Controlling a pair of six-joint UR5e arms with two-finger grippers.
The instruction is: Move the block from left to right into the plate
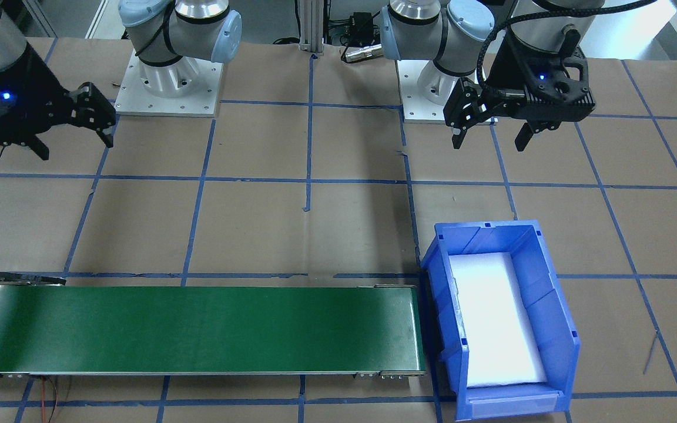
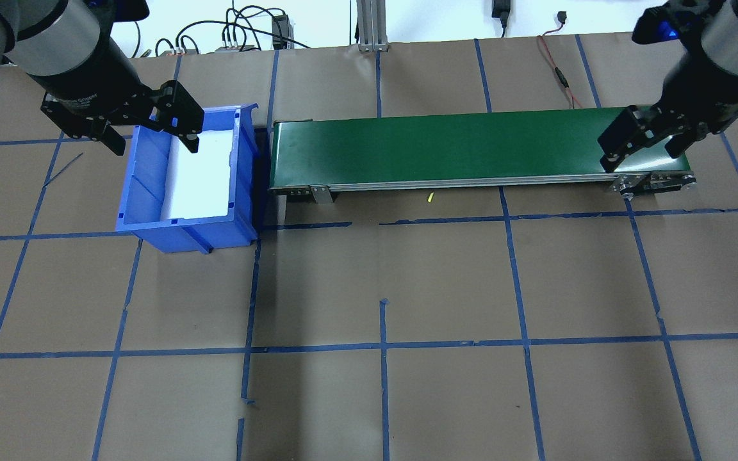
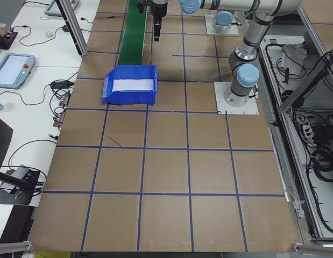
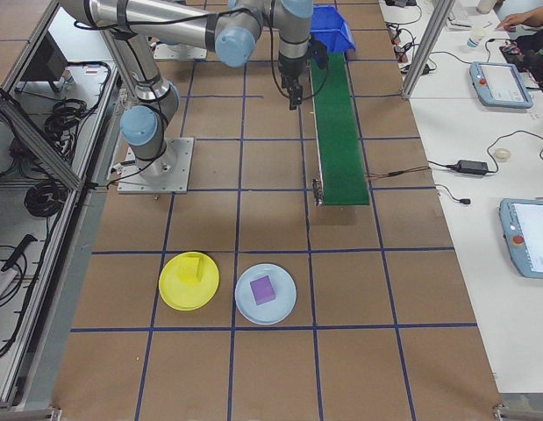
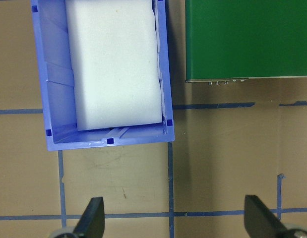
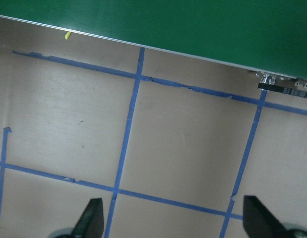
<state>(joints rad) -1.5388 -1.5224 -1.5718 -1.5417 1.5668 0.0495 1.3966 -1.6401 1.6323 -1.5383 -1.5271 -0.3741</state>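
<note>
The left gripper (image 2: 146, 125) hangs above the table beside the blue bin (image 2: 151, 218), its fingers spread wide with nothing between them. From its wrist camera the bin's near end wall sits just ahead, a white foam pad (image 5: 113, 64) covering the floor inside. The green conveyor belt (image 2: 459, 147) runs from just beside the bin toward the robot's right. The right gripper (image 2: 639, 142) hovers over the table beside that belt, also spread wide and empty; its wrist view looks down on brown paper crossed by blue tape lines, with the belt's edge along the top.

Well away from both arms, at the robot's right end of the table, the yellow plate (image 4: 189, 281) lies flat with a yellow block (image 4: 194, 267) resting on it. Just beside it is a light blue plate (image 4: 266, 294) holding a purple block (image 4: 263, 288). A tiny yellow scrap (image 2: 430, 198) lies on the paper near the belt's front edge
</note>
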